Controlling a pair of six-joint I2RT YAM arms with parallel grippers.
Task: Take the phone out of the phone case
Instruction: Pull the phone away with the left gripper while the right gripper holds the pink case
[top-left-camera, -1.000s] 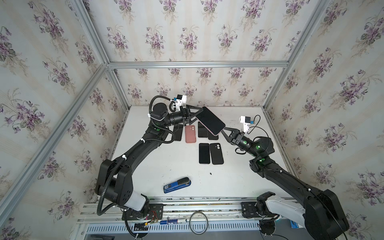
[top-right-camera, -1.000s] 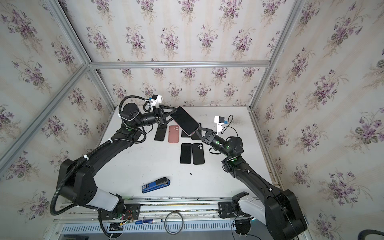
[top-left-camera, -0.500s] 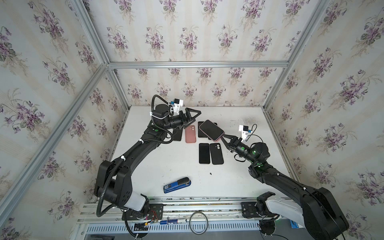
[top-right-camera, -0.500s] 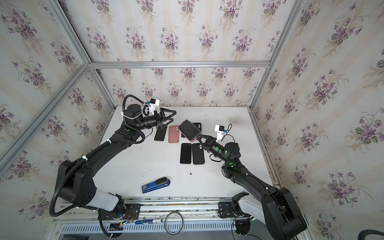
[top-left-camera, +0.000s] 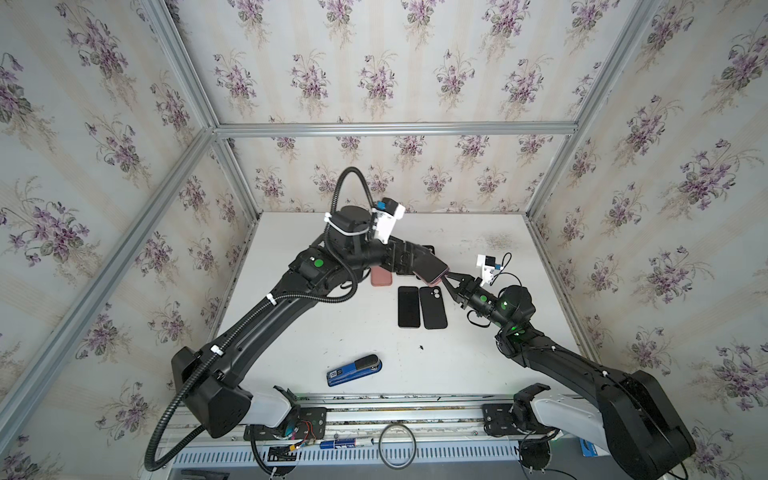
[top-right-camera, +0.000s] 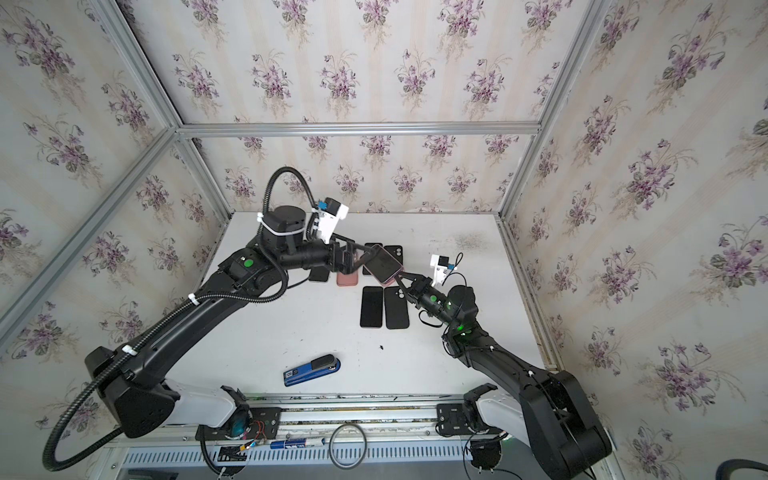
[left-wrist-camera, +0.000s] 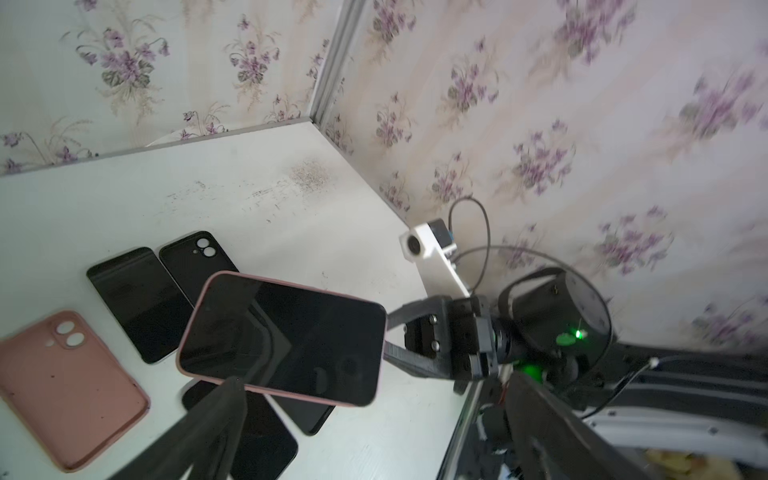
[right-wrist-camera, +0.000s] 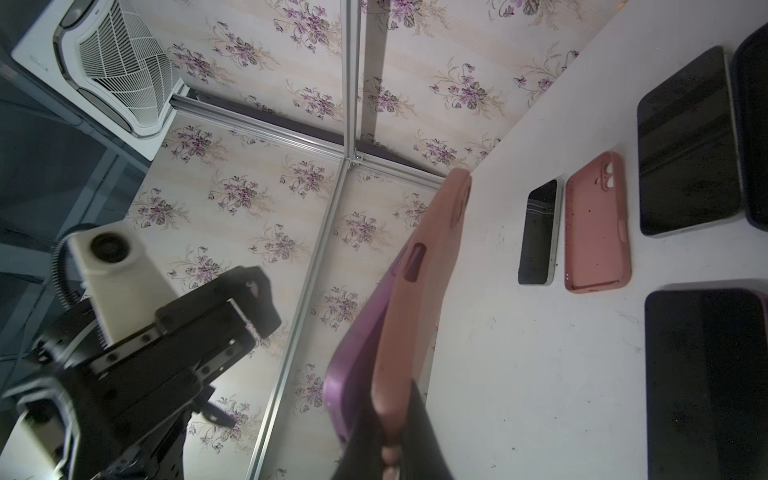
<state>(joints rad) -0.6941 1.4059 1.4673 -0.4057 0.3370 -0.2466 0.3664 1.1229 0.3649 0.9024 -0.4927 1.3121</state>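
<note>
Right gripper (top-right-camera: 400, 277) is clamped on one short end of the phone (top-right-camera: 384, 267). Phone sits in its pink phone case (right-wrist-camera: 419, 257), screen up, tilted, raised clear of the desk (top-right-camera: 415, 365). Left gripper (top-right-camera: 365, 258) is spread wide at the phone's other end; contact unclear. A second pink case (top-left-camera: 381, 279) and dark phones (top-left-camera: 408, 306) lie below.

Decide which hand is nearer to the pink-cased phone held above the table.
Right. The right hand is shut on one end of the pink-cased phone; the left hand stands open at its opposite end, contact unclear.
</note>
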